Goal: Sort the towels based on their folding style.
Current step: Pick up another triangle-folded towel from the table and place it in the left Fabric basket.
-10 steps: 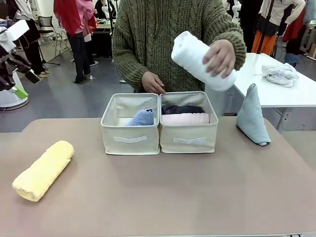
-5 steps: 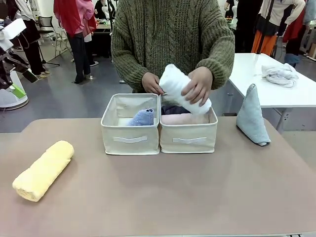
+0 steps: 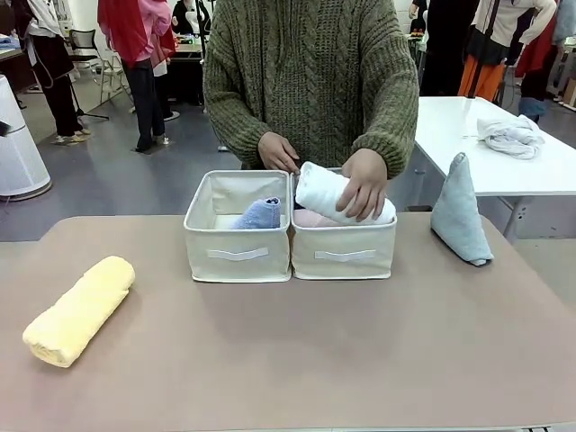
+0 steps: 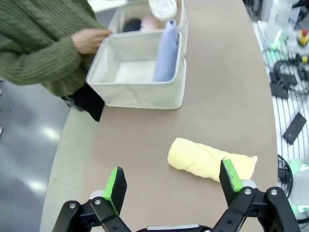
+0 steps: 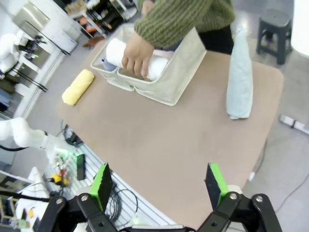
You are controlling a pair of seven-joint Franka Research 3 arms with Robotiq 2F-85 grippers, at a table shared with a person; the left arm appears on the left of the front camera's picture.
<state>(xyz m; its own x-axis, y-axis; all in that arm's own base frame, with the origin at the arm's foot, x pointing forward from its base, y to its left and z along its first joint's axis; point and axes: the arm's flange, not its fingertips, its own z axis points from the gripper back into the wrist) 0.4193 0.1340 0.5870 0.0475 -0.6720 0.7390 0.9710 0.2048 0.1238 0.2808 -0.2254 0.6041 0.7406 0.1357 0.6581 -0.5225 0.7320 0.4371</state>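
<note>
Cone towel (image 3: pixel 460 211) upright near right table (image 3: pixel 360 360) edge.

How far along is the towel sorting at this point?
Done: the periwinkle cone sits in the left bin, a pink roll in the right bin. In hand: the person's hand holds the white roll at the right bin's top, over the pink one. Left: the yellow roll and the pale blue-grey cone are on the table, outside both bins.
</note>
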